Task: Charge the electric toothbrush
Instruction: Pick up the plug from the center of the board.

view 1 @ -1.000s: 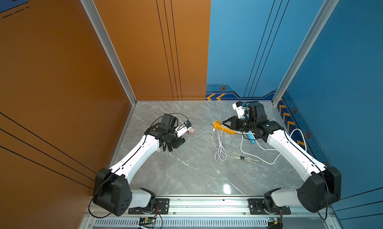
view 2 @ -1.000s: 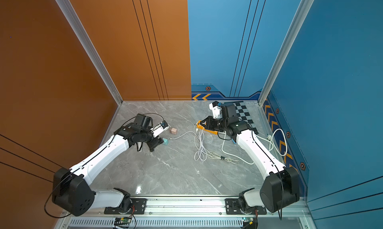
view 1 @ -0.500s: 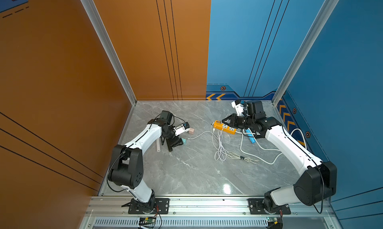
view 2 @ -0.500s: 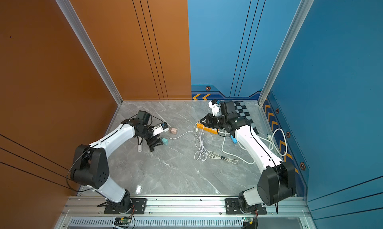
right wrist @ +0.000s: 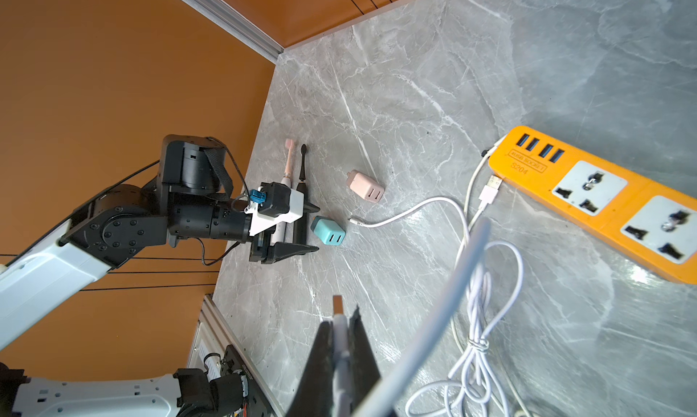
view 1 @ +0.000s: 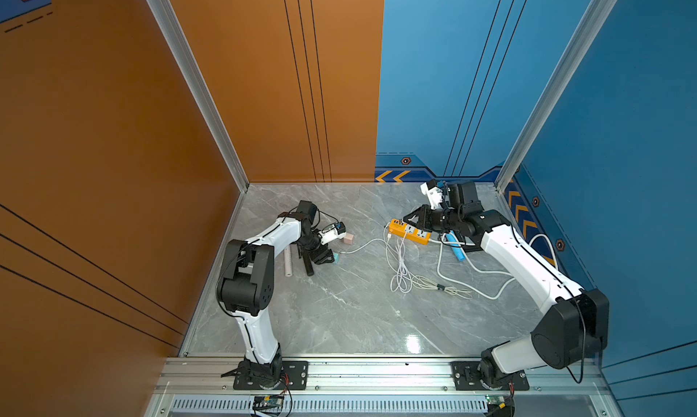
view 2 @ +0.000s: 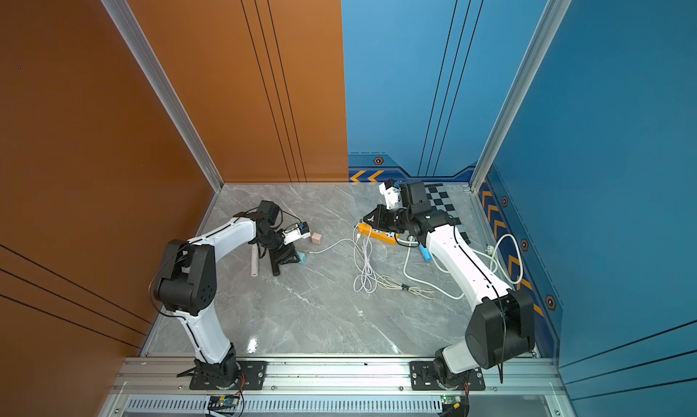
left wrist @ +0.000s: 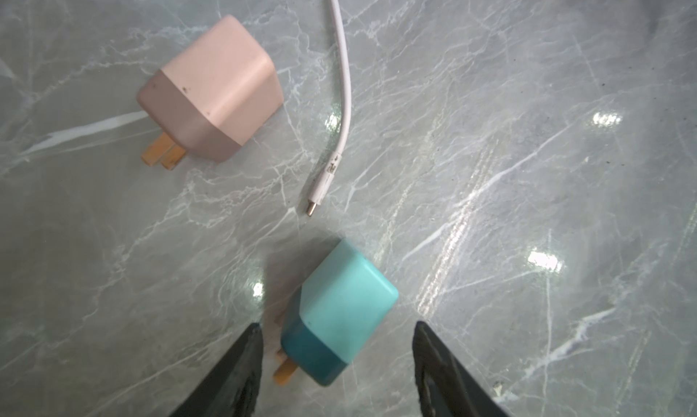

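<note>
in both top views we look from high above the arm bases, steeply down on the marble table (view 1: 339,313) and toward the far wall corner; these two share almost everything. the left wrist camera is very near the table and faces nearly straight down between the tips of the left gripper (left wrist: 337,325). the right wrist camera sits higher and looks slantwise across the table to the left arm (right wrist: 151,215), past the right gripper (right wrist: 344,317) closed on a white plug (right wrist: 340,336). the teal adapter (left wrist: 339,313) and pink adapter (left wrist: 211,90) appear in all four views.
</note>
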